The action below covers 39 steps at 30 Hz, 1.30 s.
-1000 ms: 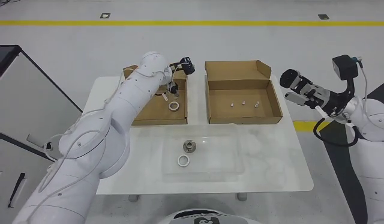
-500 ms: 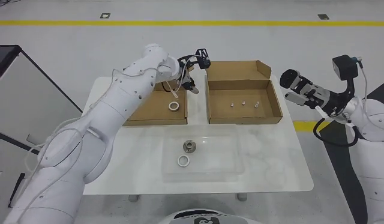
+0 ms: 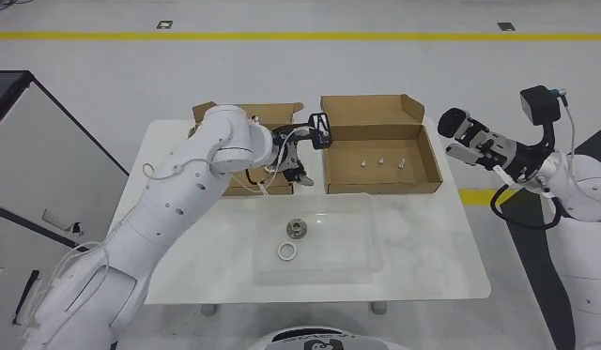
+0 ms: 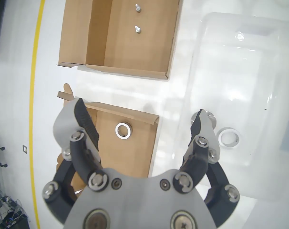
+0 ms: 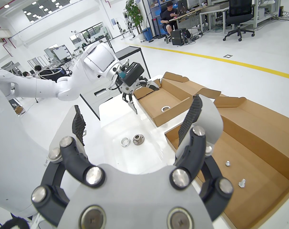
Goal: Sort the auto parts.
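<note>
Though they're small, 3 bolts (image 4: 138,8) gleam.

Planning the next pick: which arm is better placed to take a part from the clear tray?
Left. The left gripper, open, hangs beside the clear plastic tray, close to the white ring and grey metal flanged hub inside. The right gripper sits farther off, at the white table's side edge.

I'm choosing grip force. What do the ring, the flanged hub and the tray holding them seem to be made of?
The ring is pale and glossy, likely polished metal, possibly white plastic. The flanged hub is grey with bright glints, probably machined metal. The tray looks like clear glossy plastic, since the white table shows through it.
</note>
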Each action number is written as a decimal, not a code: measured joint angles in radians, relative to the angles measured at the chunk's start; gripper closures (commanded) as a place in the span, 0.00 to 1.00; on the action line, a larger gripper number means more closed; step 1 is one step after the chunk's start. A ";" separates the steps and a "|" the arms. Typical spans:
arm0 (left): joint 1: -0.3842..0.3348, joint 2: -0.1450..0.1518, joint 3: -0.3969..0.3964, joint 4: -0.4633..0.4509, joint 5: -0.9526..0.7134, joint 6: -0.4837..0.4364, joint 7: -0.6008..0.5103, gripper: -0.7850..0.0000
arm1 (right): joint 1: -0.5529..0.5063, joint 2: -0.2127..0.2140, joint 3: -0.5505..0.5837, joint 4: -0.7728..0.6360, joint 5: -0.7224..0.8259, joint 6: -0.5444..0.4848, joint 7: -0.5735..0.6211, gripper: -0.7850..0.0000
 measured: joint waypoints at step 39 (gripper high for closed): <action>-0.104 0.196 0.388 -0.191 -0.333 0.196 -0.187 0.00 | 0.000 0.000 0.000 0.000 0.000 0.000 0.000 0.00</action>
